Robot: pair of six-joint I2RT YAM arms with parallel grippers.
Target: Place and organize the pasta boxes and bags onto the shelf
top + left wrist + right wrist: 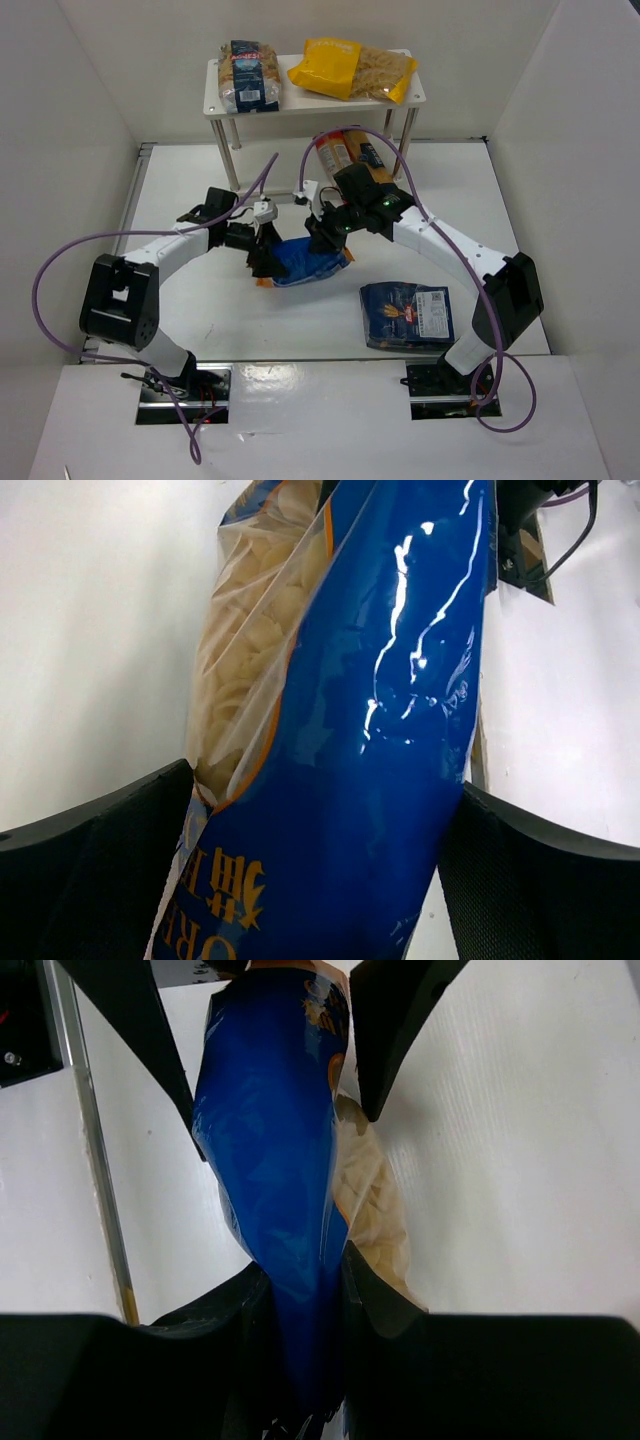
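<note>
Two packs, a blue-labelled clear bag (pixel 250 75) and a yellow bag (pixel 350 70), lie on the shelf (pixel 300 100) beyond the fingers. Right fingers (pixel 200 1360) clamp the blue-and-orange bag (pixel 305 262); left fingers (pixel 100 860) flank it, grip unclear. Flat dark blue pack (pixel 405 315) remains on the desk (pixel 200 310).

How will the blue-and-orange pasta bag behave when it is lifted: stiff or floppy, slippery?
The blue-and-orange pasta bag is probably floppy: its film creases where the right gripper pinches it. The glossy film shows bright glare, so it may slip. The loose pasta pieces inside will likely shift.
</note>
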